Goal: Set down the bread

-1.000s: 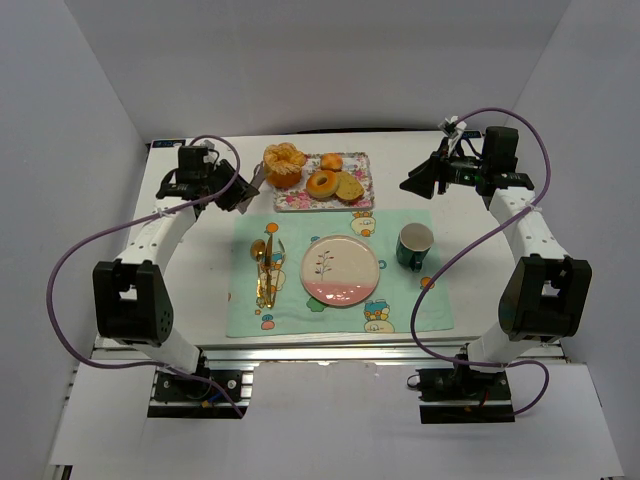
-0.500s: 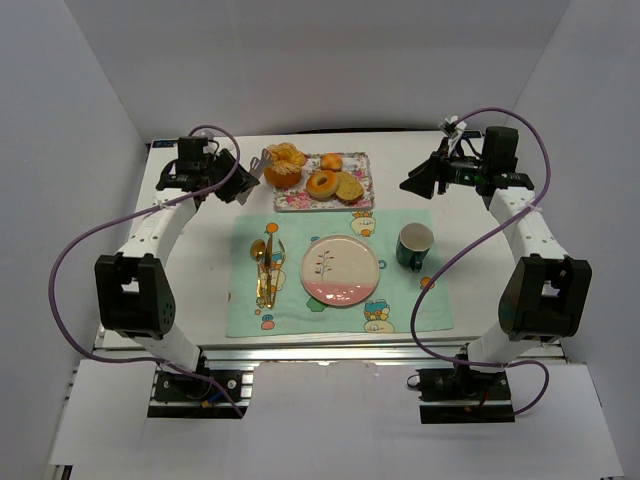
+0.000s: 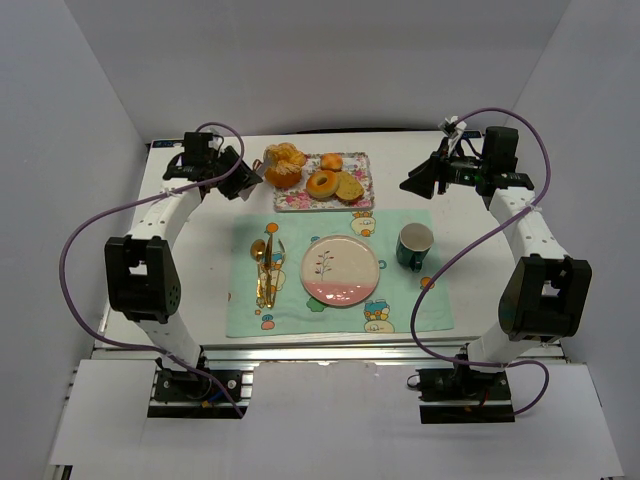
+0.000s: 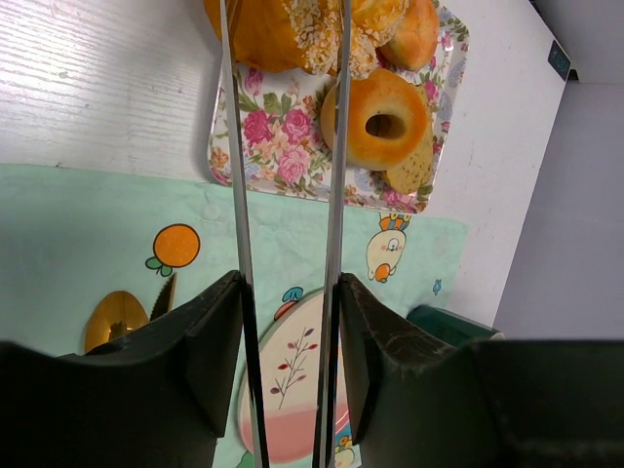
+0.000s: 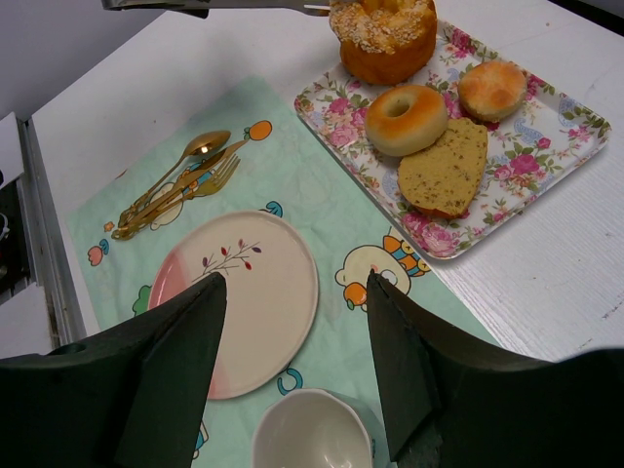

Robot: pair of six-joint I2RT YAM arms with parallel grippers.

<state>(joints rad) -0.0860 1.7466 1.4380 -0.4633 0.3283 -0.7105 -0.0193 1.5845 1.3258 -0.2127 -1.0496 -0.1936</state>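
The bread [image 3: 284,165], a tall golden-orange bun with a pale lobed top, stands at the left end of the floral tray [image 3: 300,200]. It also shows in the left wrist view [image 4: 283,34] and the right wrist view [image 5: 388,39]. My left gripper [image 3: 238,178] [image 4: 290,288] is shut on metal tongs [image 4: 235,146]. Their two blades reach over the bread, one on each side of its middle; the tips are out of view. My right gripper [image 3: 412,186] [image 5: 292,283] is open and empty, above the table's right side.
The tray also holds a ring donut [image 3: 322,183], a small orange roll [image 3: 331,161] and a flat seeded slice [image 3: 349,187]. On the green placemat [image 3: 400,300] lie a pink-and-cream plate [image 3: 340,270], a green cup [image 3: 415,245] and gold cutlery [image 3: 265,265].
My left arm has swung back and toward the tray, bringing the tongs up to the bread. The bread looks slightly shifted or tilted. The right arm has not moved.
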